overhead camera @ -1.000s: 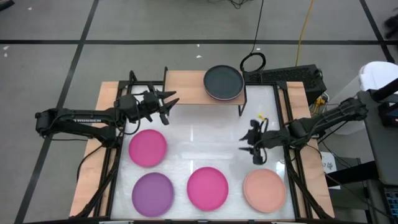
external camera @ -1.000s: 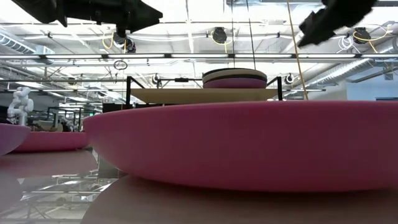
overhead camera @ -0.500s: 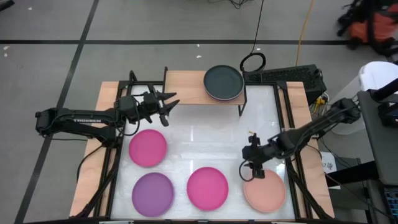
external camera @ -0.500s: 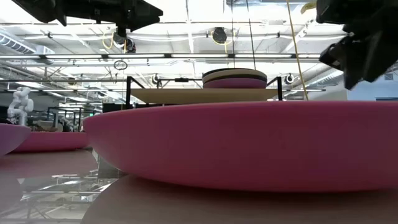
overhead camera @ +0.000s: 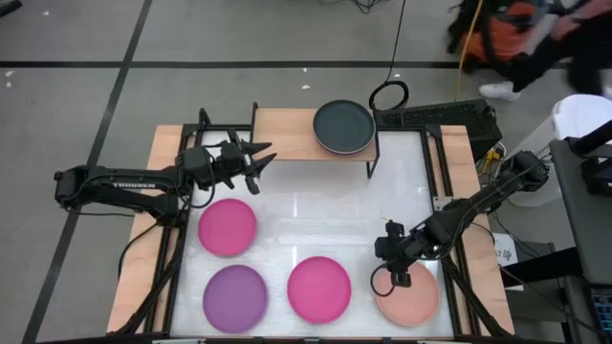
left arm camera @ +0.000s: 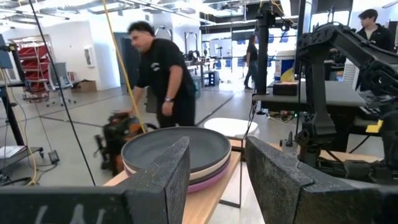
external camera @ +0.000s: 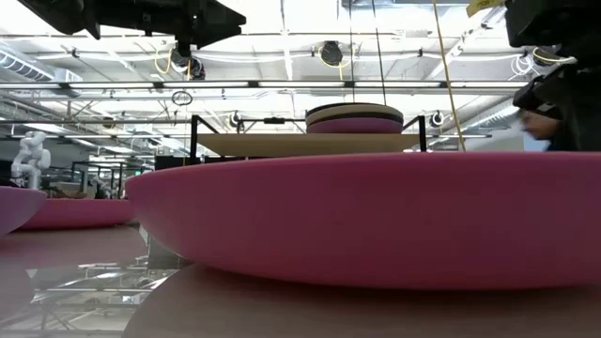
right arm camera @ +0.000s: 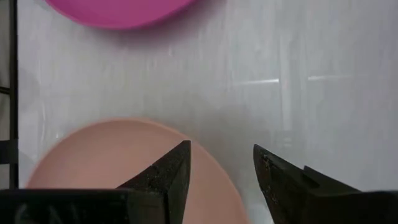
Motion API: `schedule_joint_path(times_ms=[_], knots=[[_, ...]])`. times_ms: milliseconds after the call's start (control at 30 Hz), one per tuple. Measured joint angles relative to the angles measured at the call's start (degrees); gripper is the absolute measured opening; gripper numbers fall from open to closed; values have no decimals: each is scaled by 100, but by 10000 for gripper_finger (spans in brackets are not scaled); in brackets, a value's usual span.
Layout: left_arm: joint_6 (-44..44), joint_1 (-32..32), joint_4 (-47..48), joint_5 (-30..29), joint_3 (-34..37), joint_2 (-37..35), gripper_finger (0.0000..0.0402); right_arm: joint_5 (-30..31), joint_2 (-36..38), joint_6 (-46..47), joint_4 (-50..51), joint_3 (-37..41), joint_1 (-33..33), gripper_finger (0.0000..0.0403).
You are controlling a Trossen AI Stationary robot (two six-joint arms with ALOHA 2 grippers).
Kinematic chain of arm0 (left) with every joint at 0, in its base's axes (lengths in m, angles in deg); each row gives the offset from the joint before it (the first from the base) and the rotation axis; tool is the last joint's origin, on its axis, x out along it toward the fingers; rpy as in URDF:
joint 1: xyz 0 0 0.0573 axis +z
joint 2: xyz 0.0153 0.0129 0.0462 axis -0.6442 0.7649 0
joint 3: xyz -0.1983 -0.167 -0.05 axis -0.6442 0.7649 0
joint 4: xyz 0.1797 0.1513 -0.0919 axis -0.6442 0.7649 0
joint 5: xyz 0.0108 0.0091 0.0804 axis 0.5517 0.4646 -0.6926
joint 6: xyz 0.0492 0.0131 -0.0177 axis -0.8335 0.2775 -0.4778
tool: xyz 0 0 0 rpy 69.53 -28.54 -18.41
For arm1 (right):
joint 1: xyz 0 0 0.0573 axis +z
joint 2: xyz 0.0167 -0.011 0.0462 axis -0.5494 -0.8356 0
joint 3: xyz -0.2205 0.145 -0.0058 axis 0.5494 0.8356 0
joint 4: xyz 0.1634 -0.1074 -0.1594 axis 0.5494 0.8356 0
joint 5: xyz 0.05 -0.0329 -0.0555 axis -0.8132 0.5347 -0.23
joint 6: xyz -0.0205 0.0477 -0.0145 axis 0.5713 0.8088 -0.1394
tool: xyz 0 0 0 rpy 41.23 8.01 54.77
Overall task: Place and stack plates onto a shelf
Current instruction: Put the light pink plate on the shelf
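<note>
The light-wood shelf (overhead camera: pixel 287 135) stands at the table's far edge. On its right end rests a stack of plates (overhead camera: pixel 343 127) with a dark grey one on top (left arm camera: pixel 177 149). Flat on the table lie a magenta plate (overhead camera: pixel 228 226), a purple plate (overhead camera: pixel 234 297), a second magenta plate (overhead camera: pixel 319 288) and a salmon plate (overhead camera: pixel 411 294). My left gripper (overhead camera: pixel 258 164) hovers open by the shelf's left front, pointing level at the stack (left arm camera: pixel 217 168). My right gripper (overhead camera: pixel 387 275) is open and points down over the salmon plate's left rim (right arm camera: pixel 186 146). One finger stands over the plate and one over the table.
A person bends over a bag on the floor beyond the table (left arm camera: pixel 163 74). A black cable loop (overhead camera: pixel 388 95) and a large black case lie behind the shelf's right end. There is bare white tabletop (overhead camera: pixel 316 215) between the shelf and the plates.
My right gripper has gone down and toward the table's near edge. It has moved from above the bare middle right of the table to the salmon plate's rim. It has tipped more steeply downward and has rolled. Its fingers stay apart. No plate has moved.
</note>
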Motion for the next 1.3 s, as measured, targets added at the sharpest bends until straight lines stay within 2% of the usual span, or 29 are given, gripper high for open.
schedule_joint_path(times_ms=[300,533,1000,1133,1300], knots=[[2,0,17,0,0,2,161,-6,-418,111,-209,2,253,155],[34,0,102,0,-2,4,161,-230,-616,200,-274,12,280,155],[205,0,142,0,-2,4,161,-290,-642,798,-317,679,271,152],[214,-41,141,0,-2,4,161,-284,-617,791,-307,686,271,119],[152,-74,131,2,-2,4,161,-265,-466,765,-297,686,271,40]])
